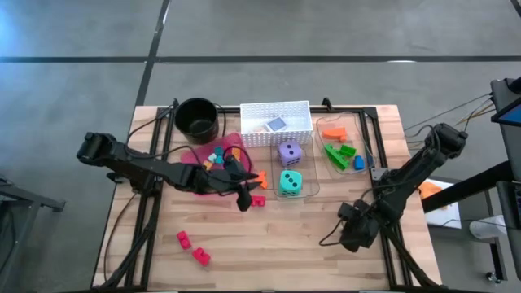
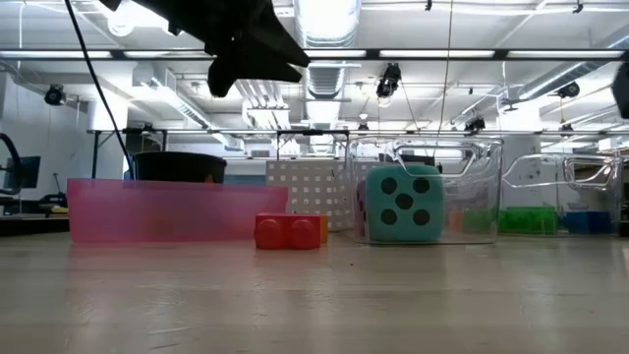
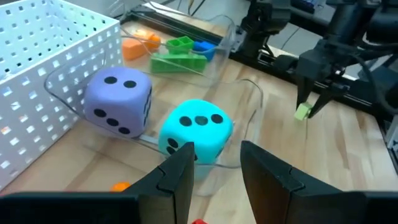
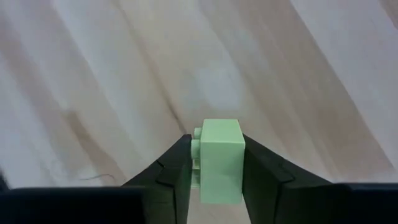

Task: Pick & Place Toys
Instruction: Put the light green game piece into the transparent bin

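A light green brick (image 4: 221, 158) sits between the fingers of my right gripper (image 4: 216, 168), which hangs over the table's near right part (image 1: 350, 234). My left gripper (image 3: 216, 171) is open and holds nothing. It hovers near the table's middle (image 1: 244, 199), pointing at the teal die (image 3: 196, 130) and the purple die (image 3: 118, 99), which stand in a clear container (image 1: 309, 189). A red brick (image 1: 257, 200) and an orange one (image 1: 262, 177) lie on the table next to that gripper. Two more red bricks (image 1: 192, 248) lie at the near left. My right gripper pinches the light green brick by two opposite sides (image 4: 239, 155) between its two fingers. The fingers come steeply from above. The brick (image 3: 303, 112) is lifted clear of the table, its studs facing sideways.
A pink tray (image 1: 191, 155) with several bricks lies left of the dice. A black round pot (image 1: 197, 116) and a white perforated basket (image 1: 275, 122) stand at the far edge. A second clear container (image 1: 342, 146) at the right holds green, orange and blue bricks. Bare wood lies at the near middle.
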### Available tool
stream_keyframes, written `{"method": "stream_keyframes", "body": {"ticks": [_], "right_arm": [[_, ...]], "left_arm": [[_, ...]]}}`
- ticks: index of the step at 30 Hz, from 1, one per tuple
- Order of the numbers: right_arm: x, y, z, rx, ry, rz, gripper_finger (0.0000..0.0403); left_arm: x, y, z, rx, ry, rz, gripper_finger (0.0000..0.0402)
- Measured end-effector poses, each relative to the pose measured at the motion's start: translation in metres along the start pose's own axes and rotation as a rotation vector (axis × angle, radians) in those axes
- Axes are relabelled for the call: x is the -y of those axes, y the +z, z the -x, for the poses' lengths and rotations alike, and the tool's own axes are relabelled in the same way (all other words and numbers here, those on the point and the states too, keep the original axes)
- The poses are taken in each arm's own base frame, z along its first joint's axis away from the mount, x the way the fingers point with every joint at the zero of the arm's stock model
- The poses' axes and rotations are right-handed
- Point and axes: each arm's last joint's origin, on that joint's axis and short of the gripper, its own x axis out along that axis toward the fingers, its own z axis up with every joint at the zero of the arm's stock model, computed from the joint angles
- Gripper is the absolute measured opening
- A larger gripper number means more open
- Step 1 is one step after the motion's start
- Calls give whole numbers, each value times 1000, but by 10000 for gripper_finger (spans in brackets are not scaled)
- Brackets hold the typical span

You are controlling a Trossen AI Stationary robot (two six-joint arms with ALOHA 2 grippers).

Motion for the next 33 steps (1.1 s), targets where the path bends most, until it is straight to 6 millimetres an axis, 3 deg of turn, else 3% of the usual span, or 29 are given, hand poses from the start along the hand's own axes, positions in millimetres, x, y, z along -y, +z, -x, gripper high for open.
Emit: {"method": "stream_keyframes", "body": {"ticks": [4,9,15,20,23,27,33], "right_arm": [[-6,15,-1,102,62,21,90],[-13,41,-1,242,136,69,96],[-17,80,2,434,201,112,99],[-16,108,9,576,246,131,90],[-14,120,12,640,248,159,95],[-12,132,16,716,245,187,108],[-11,145,22,816,248,208,91]], "left_arm": [[0,0,0,-1,-1,0,136],[2,-1,0,-21,-43,-39,136],[17,-6,0,-7,-171,-238,136],[31,-16,-12,56,-212,-385,136],[32,-23,-20,53,-209,-434,136],[29,-24,-29,57,-189,-352,136],[31,-20,-33,143,-196,-423,136]]}}
